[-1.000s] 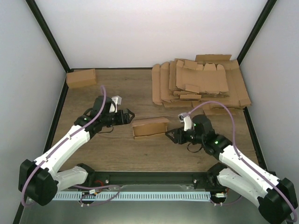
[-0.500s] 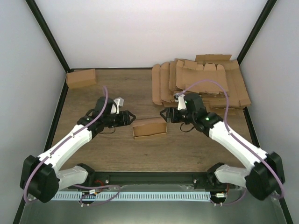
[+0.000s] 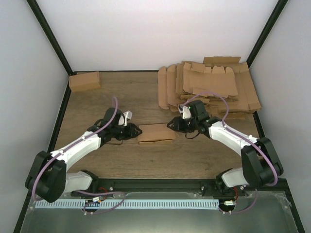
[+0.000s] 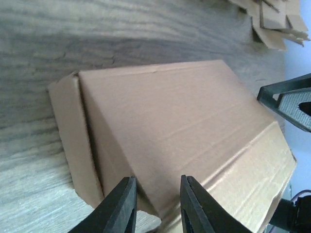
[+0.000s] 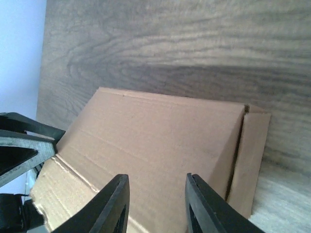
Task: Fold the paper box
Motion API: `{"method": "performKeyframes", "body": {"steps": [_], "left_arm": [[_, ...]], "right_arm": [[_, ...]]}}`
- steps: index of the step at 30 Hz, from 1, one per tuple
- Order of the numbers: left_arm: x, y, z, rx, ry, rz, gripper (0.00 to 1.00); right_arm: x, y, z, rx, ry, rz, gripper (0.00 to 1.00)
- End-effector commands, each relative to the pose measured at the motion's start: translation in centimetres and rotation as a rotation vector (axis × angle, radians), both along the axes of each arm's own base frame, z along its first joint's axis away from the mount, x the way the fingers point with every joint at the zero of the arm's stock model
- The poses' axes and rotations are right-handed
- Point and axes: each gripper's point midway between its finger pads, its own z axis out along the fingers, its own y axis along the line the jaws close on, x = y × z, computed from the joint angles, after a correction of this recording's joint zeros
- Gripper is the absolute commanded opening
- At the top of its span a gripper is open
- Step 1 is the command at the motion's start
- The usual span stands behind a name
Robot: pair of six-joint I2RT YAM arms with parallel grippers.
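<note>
The brown paper box [image 3: 156, 133] lies mid-table, its lid sloping down over the body. My left gripper [image 3: 137, 131] is at the box's left end and my right gripper [image 3: 171, 124] at its right end. In the left wrist view the box [image 4: 170, 126] fills the frame, and the left gripper [image 4: 157, 180] hovers over its near edge with a narrow gap and nothing pinched. In the right wrist view the right gripper [image 5: 156, 177] is likewise parted over the box [image 5: 160, 145]. Its side flap [image 5: 252, 160] stands out at the right.
A pile of flat cardboard blanks [image 3: 209, 85] covers the back right of the table. A finished folded box [image 3: 84, 80] sits at the back left corner. Black frame posts and white walls close in the sides.
The right arm shifted a little toward the back at the box's right end. The left gripper moved in to the left end. Both pairs of jaws narrowed, and the lid now lies lower.
</note>
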Motion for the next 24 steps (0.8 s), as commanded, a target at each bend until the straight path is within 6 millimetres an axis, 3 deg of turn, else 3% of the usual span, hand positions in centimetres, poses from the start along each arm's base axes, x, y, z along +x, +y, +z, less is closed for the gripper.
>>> {"method": "performKeyframes", "body": {"steps": [1, 9, 16, 19, 24], "left_arm": [[-0.6, -0.5, -1.2, -0.039, 0.022, -0.024, 0.26], [-1.6, 0.8, -4.5, 0.043, 0.054, -0.021, 0.24], [-2.0, 0.9, -5.3, 0.057, 0.067, -0.031, 0.24], [-1.8, 1.0, -5.0, 0.065, 0.050, -0.033, 0.27], [-0.8, 2.2, -1.4, 0.091, -0.081, 0.030, 0.43]], "right_arm": [[-1.0, 0.6, -1.2, 0.050, 0.045, 0.029, 0.33], [-2.4, -0.9, -5.5, -0.031, 0.101, 0.006, 0.24], [-3.6, -1.1, -7.5, -0.027, 0.150, 0.015, 0.18], [-3.2, -1.5, -7.1, -0.058, 0.122, 0.010, 0.23], [-2.9, -1.8, -4.5, -0.072, 0.012, 0.034, 0.36]]}}
